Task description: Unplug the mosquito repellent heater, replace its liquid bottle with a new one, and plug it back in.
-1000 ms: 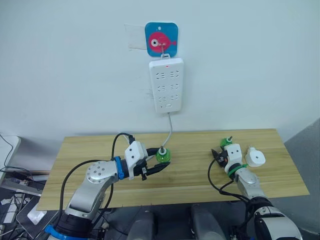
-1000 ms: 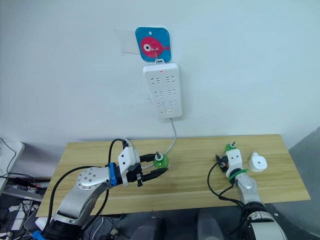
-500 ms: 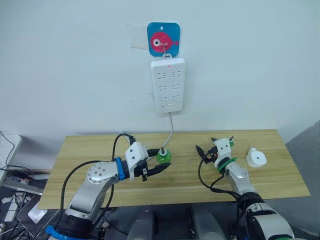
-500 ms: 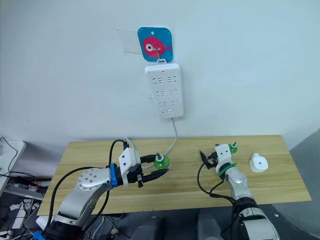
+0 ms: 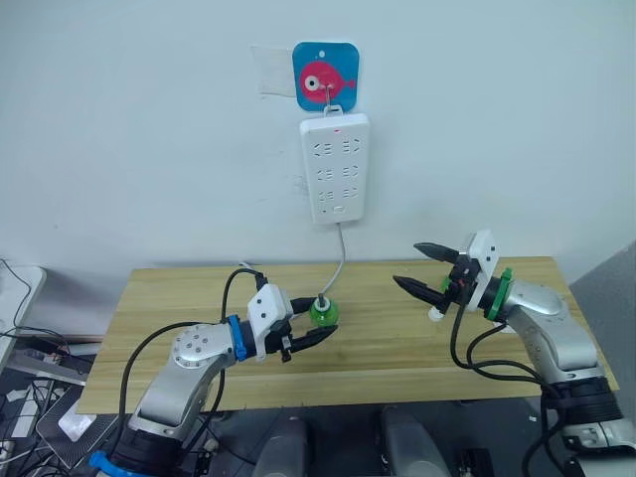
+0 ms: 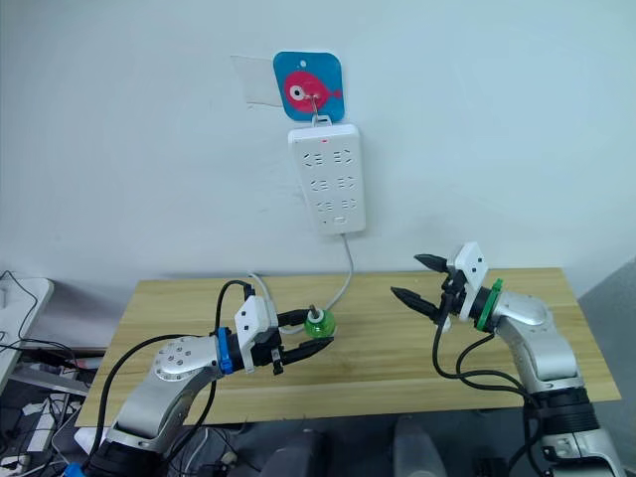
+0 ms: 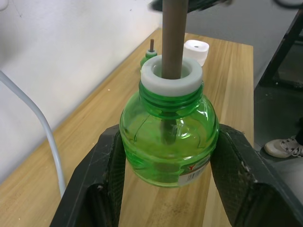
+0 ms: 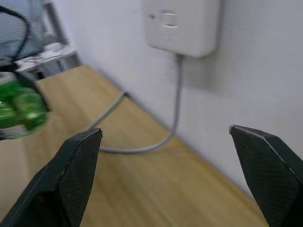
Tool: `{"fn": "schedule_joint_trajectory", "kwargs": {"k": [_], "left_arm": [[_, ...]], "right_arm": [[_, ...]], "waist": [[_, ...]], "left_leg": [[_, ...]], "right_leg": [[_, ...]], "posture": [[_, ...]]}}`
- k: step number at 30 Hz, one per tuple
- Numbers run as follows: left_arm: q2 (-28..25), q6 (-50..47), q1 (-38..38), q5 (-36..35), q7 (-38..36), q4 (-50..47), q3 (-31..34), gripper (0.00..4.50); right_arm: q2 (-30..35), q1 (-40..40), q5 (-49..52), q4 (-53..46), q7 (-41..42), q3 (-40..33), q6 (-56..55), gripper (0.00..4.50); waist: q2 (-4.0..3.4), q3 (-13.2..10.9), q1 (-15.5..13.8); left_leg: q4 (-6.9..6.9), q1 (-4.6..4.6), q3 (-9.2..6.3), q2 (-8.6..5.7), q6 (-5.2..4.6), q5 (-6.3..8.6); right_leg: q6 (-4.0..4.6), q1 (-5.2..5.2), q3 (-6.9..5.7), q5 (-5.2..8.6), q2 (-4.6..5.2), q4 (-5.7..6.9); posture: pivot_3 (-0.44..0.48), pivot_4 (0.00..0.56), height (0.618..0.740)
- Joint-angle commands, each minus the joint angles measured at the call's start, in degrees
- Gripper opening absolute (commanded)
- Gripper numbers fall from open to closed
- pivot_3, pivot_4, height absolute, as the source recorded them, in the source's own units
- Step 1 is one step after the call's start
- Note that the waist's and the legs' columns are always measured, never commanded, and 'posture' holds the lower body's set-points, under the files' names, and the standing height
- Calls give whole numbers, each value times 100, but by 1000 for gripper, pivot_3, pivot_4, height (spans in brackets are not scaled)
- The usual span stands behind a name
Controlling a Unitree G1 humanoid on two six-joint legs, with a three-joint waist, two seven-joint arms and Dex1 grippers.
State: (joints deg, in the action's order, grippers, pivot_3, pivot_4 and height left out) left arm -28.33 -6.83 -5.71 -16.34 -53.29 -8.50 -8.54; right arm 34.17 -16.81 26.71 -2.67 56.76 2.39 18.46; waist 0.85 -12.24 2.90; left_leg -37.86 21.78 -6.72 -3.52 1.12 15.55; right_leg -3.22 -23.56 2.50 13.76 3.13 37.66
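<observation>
Raised off the table, right end effector (fingers apart) hovers to the left of heater.

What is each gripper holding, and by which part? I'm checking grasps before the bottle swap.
The left gripper grips the green bottle by the sides of its round body, below the white collar. The right gripper is open and holds nothing.

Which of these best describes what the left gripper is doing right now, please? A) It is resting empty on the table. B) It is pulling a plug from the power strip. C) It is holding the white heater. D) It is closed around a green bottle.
D: the left gripper has its two black fingers pressed against either side of the green bottle, which is held well above the wooden table.
</observation>
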Motion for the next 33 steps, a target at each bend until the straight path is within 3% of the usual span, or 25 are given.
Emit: {"fn": "schedule_joint_trajectory", "kwargs": {"k": [1,8,15,18,21,28,31,33], "left_arm": [[127,288,-228,14,-55,121,-21,2203],[381,605,-641,159,-151,463,-212,2203],[541,691,-807,206,-184,530,-335,2203],[558,698,-857,205,-208,551,-360,2203],[562,685,-906,194,-234,579,-355,2203],[577,648,-954,168,-282,563,-352,2203],[583,646,-955,164,-289,564,-358,2203],[590,643,-962,164,-293,567,-364,2203]], "right_arm": [[194,-172,368,-531,571,144,442,4492],[-377,-356,673,-1197,191,461,1162,4492],[-768,-464,495,-1173,-71,703,1164,4492],[-856,-531,426,-1117,-86,745,1084,3914],[-900,-581,271,-1088,-69,819,969,2913],[-944,-615,-119,-902,-35,956,585,2913],[-965,-646,-249,-810,-47,972,438,2266],[-967,-671,-306,-724,-17,977,350,1591]], "waist": [[2,-1,-1],[4,-3,-1],[4,-3,-17],[4,-3,-15],[4,-3,-13],[4,-3,-13],[4,-3,-13],[4,-2,-12]], "left_leg": [[-1,0,0,0,0,0],[1,4,-5,3,1,1],[-1,9,-9,0,3,1],[-1,9,-8,0,3,1],[0,9,-9,1,3,2],[0,9,-9,1,4,2],[0,9,-8,1,4,2],[0,9,-8,0,4,1]], "right_leg": [[0,0,-1,0,0,-1],[0,-2,-5,0,1,-3],[0,-6,-7,0,2,-4],[0,-7,-6,0,2,-5],[0,-8,-7,0,1,-4],[0,-8,-7,0,1,-4],[0,-9,-7,0,1,-4],[0,-9,-7,0,1,-4]], "posture": [[-63,223,740],[-52,224,740],[-53,219,740],[-54,217,740],[-55,215,740],[-52,210,740],[-51,207,740],[-50,204,740]]}}
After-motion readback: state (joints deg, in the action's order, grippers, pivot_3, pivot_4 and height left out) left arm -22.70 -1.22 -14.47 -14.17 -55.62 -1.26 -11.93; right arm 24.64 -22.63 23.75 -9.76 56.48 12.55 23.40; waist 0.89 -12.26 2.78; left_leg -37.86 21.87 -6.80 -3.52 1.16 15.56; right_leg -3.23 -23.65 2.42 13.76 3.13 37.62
